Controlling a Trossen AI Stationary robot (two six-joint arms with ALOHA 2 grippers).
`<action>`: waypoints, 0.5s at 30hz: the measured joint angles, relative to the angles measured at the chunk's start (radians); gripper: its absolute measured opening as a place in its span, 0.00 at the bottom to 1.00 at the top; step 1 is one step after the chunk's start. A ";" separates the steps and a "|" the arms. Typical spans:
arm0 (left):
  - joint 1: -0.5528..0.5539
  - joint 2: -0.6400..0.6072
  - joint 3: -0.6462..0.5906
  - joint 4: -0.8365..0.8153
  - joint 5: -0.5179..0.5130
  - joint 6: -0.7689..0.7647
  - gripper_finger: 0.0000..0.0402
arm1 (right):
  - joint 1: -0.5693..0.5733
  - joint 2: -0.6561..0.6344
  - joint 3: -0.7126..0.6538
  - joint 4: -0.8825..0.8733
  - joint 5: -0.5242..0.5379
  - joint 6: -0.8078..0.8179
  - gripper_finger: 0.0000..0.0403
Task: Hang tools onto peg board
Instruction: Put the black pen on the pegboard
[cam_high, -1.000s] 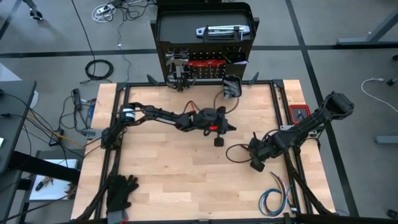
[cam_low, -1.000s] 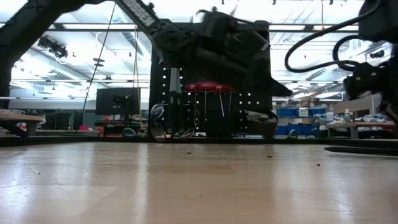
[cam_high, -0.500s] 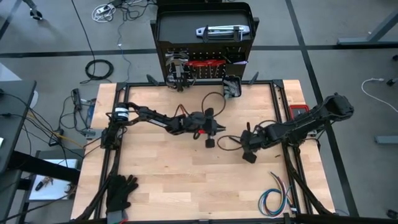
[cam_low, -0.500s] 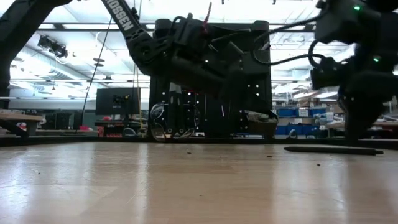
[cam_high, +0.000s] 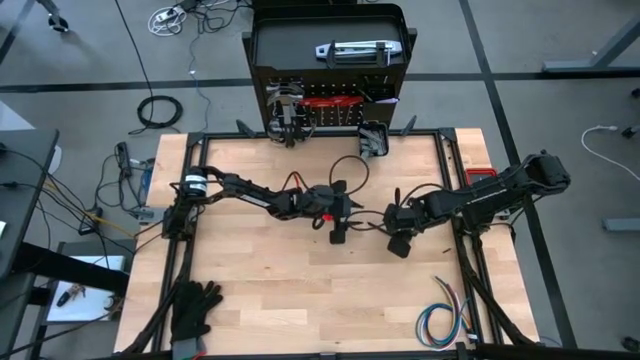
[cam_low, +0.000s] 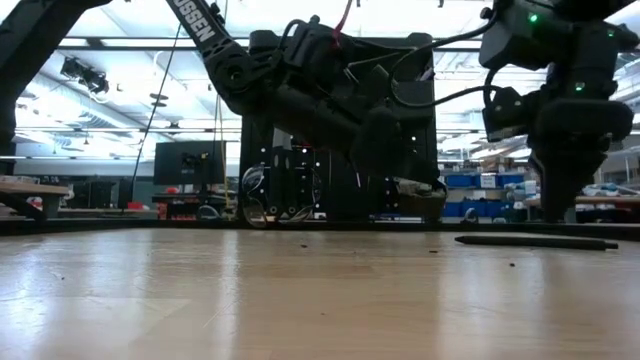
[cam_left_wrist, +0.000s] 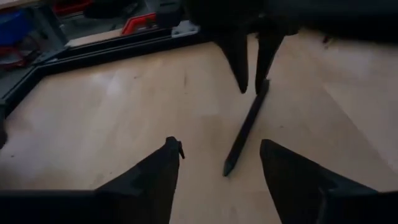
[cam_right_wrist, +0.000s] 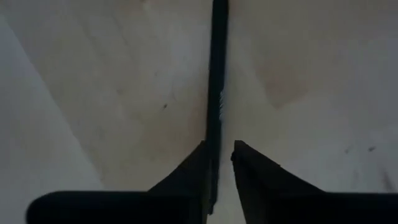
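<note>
A thin dark bar-like tool (cam_left_wrist: 245, 127) lies flat on the wooden table (cam_high: 260, 270) near its middle; it also shows in the low view (cam_low: 535, 241). My left gripper (cam_left_wrist: 221, 146) is open and points along the tool from the table's left. Its fingers stand on either side of the tool's pointed near end, short of it. My right gripper (cam_right_wrist: 221, 149) points down over the tool's other end (cam_left_wrist: 264, 87), its fingers a narrow gap apart. The peg board (cam_high: 330, 112) stands at the far edge with red-handled tools (cam_high: 335, 100) hanging on it. My right gripper comes from above at the tool's end (cam_right_wrist: 214, 140) toward the table's right. The tool runs along the inner edge of one finger (cam_right_wrist: 198, 163), and bare table shows in the rest of the gap. Whether that finger touches the tool cannot be told. The tool lies flat on the table.
Black gloves (cam_high: 195, 310) lie at the near left corner and a coloured wire bundle (cam_high: 445, 322) at the near right. A red box (cam_high: 482, 180) sits at the right rail. A small black bin (cam_high: 372, 140) hangs on the peg board's front. Bare wood lies toward the near edge.
My right gripper has moved toward the table's left and far side, to the middle. My left gripper has drawn back a little toward the table's left and sunk slightly. In the low view the dark tool has slid along the table toward the left, then stayed put.
</note>
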 joint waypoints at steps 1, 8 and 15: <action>0.000 0.001 0.000 0.005 0.008 -0.001 0.55 | 0.005 0.000 0.000 -0.002 -0.015 0.011 0.20; 0.002 0.057 0.026 0.019 0.028 -0.031 0.46 | 0.105 -0.012 0.000 -0.013 -0.003 0.109 0.23; -0.002 0.170 0.175 -0.043 0.062 -0.127 0.35 | 0.214 -0.017 0.001 -0.028 0.071 0.209 0.22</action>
